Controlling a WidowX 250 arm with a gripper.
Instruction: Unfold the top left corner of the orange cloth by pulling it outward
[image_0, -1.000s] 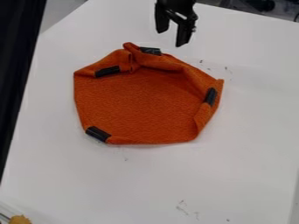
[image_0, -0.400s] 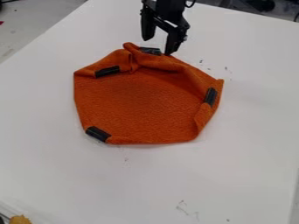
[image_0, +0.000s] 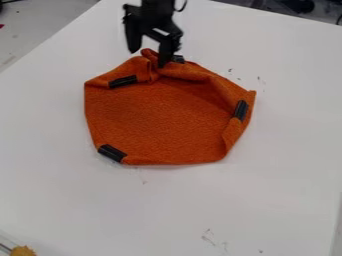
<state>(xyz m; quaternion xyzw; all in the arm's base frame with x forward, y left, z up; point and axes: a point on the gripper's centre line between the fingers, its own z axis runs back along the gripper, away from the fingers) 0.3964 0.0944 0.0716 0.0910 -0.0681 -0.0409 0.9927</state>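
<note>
"Where's the orange cloth (image_0: 160, 117)?"
"Mid-table (image_0: 280, 175), its rim folded inward, likely why it looks bowl-like. Black strips sit at three (image_0: 240, 110), between seven and eight (image_0: 111, 153), between ten and eleven (image_0: 123, 81), and twelve o'clock (image_0: 178, 58), perhaps marking the corners."
"And the pincer (image_0: 148, 57)?"
"Hanging over the cloth's twelve o'clock edge, fingers wide apart, gripping nothing. A raised fold shows between them, probably because the pincer straddles it; I can't tell if they touch."

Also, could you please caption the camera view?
Open gripper at the far edge of an orange cloth on a white table.
</note>
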